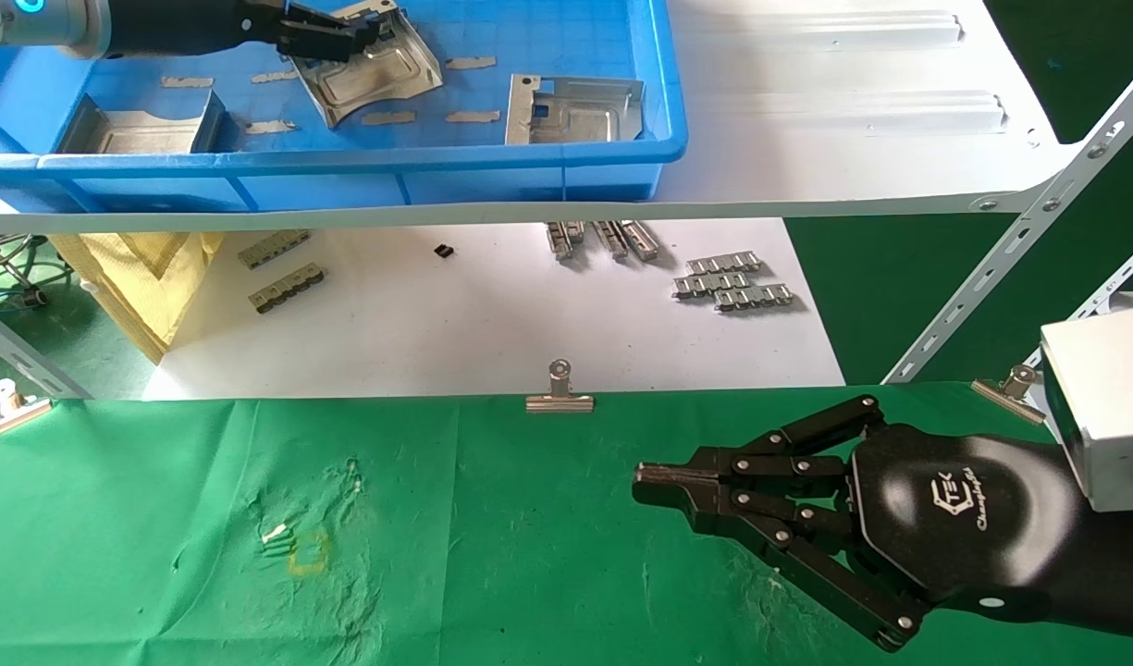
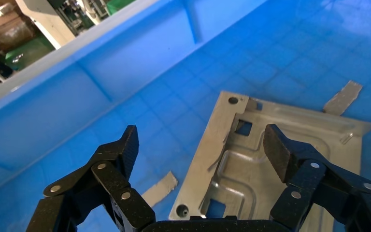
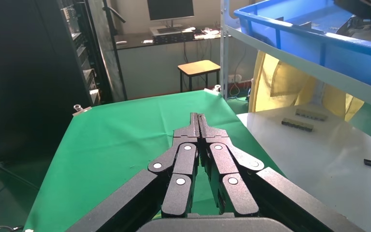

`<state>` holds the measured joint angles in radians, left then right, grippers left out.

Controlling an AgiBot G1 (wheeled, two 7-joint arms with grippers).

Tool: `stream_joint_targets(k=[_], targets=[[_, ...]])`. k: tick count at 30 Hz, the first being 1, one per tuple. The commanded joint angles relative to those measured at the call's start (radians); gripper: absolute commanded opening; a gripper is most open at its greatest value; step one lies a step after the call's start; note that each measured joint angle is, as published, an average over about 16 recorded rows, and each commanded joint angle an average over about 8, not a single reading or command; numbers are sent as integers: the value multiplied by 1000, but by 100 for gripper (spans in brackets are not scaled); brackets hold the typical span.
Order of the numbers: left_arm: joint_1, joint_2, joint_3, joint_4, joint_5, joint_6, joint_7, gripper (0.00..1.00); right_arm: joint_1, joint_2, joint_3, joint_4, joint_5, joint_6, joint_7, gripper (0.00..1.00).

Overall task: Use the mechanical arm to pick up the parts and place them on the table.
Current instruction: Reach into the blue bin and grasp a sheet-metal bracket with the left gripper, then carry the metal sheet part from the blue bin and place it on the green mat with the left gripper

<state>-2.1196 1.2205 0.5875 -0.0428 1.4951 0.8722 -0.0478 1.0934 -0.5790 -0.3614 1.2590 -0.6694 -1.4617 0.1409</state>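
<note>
Three silvery parts lie in the blue tray (image 1: 344, 166) on the shelf: one at the left (image 1: 141, 128), one in the middle (image 1: 376, 69), one at the right (image 1: 571, 111). My left gripper (image 1: 363, 35) is over the middle part and open. In the left wrist view the left gripper (image 2: 200, 142) is open, and the near edge of this part (image 2: 261, 159) lies below and between the fingers, untouched. My right gripper (image 1: 642, 486) is shut and empty, high over the green table (image 1: 437, 555). It also shows shut in the right wrist view (image 3: 198, 117).
Beige tape pieces (image 1: 390, 117) lie on the tray floor. The tray wall (image 2: 101, 63) stands close beside the left gripper. Ridged metal strips (image 1: 728, 282) lie on the white surface below the white shelf (image 1: 853, 111). A binder clip (image 1: 559, 393) holds the table's far edge. A shelf strut (image 1: 1019, 250) slants at the right.
</note>
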Motion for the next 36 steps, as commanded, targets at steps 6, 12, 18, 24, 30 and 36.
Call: stream_joint_targets(k=[6, 12, 18, 24, 30, 36], targets=[[-14, 6, 12, 31, 17, -3, 0, 0, 0, 0, 0, 0, 0, 0, 0, 19], [-16, 1, 13, 37, 19, -2, 6, 0, 0, 0, 0, 0, 0, 0, 0, 93], [-14, 0, 14, 41, 20, 0, 7, 0, 0, 0, 0, 0, 0, 0, 0, 100], [-13, -4, 12, 42, 17, 16, 7, 0, 0, 0, 0, 0, 0, 0, 0, 100], [-25, -15, -2, 30, -3, 52, 15, 0, 0, 0, 0, 0, 0, 0, 0, 100], [-43, -49, -32, 0, -47, 146, 61, 0, 0, 0, 0, 0, 0, 0, 0, 100]])
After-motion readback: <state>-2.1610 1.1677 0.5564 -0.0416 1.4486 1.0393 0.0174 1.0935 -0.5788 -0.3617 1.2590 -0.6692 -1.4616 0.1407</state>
